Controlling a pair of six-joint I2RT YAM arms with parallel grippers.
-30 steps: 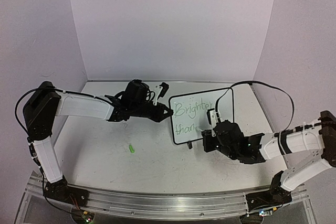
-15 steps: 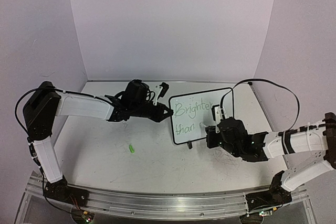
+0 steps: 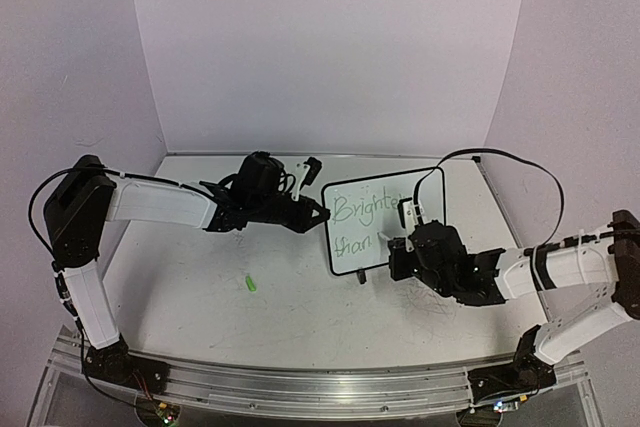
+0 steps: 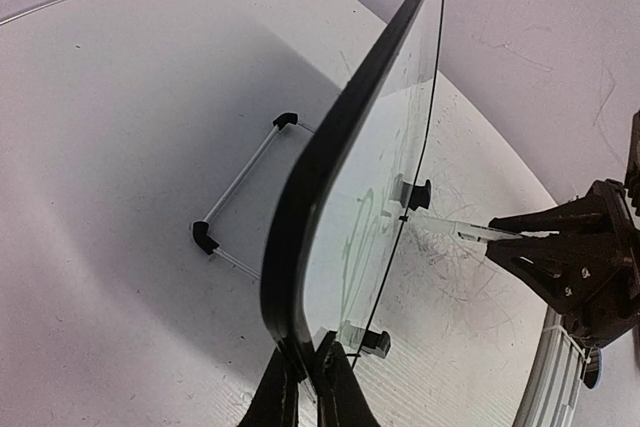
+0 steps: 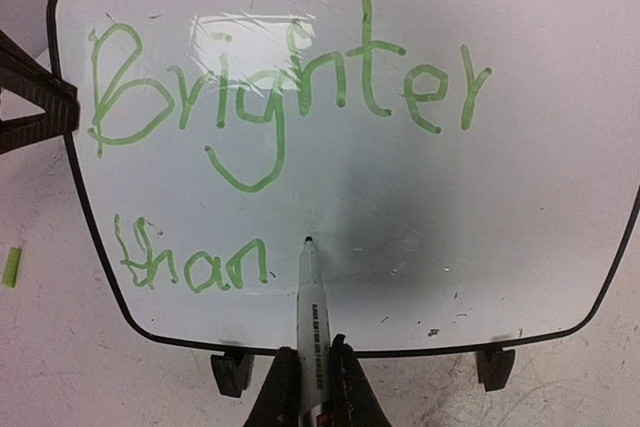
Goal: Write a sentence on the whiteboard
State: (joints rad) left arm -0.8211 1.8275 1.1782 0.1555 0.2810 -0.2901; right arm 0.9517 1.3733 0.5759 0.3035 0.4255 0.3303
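Note:
The whiteboard (image 3: 380, 179) stands tilted up at the back middle of the table. Its face (image 5: 520, 207) fills the right wrist view. The sentence (image 5: 280, 97) in green reads "Brighter", with "than" (image 5: 190, 262) below it. My left gripper (image 3: 322, 213) is shut on the board's left edge, its jaws pinching the black frame (image 4: 300, 247). My right gripper (image 5: 312, 377) is shut on a white marker (image 5: 310, 292). The marker's tip rests at the board's face just right of "than". The marker (image 4: 450, 227) also shows from the side in the left wrist view.
A small green cap (image 3: 250, 284) lies on the table to the left of the board. Black feet (image 5: 495, 367) and a wire stand (image 4: 240, 192) prop the board. Walls close off the back and both sides. The right arm's cable (image 3: 500, 159) loops above the board.
My right gripper has moved the marker slightly right and up along the second line. The left arm and the board have not moved.

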